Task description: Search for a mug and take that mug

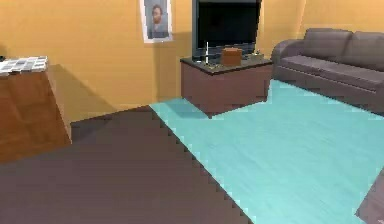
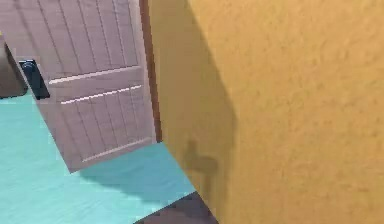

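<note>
"Mug and gripper: could the one be placed against the other?"

"It could not be told. Where the mug lay could not be told either, and nothing could be said of how the gripper's fingers were set. On the cabinet (image 1: 225, 88) below the television (image 1: 228, 24) a brown box (image 1: 231, 57) was seen. The few small dark things beside it were too small to be named."

"How was that cabinet made?"

"It was built low and blocky of reddish-brown wood and topped with a dark, smooth slab. A flat black screen was presented by the television. A framed portrait (image 1: 156, 20) was hung on the orange wall (image 1: 100, 45), just left of the screen in the forward view."

"And the rest of the room?"

"A grey-purple sofa (image 1: 335, 62), soft and rounded at the arms, was set at the forward view's right, near the cabinet. A wooden counter (image 1: 30, 110) was placed at the left, with white and grey tiles (image 1: 22, 65) laid flat on its top. The ground was divided: a dark brown floor (image 1: 100, 170) was met by a teal floor (image 1: 290, 150) streaked like planks."

"What was seen in the arm side view?"

"A white panelled door (image 2: 90, 70) in a brown frame (image 2: 150, 70) was seen beside a rough-grained wall (image 2: 300, 100) of the same orange. A small dark object (image 2: 33, 78) at the left could not be identified."
</note>
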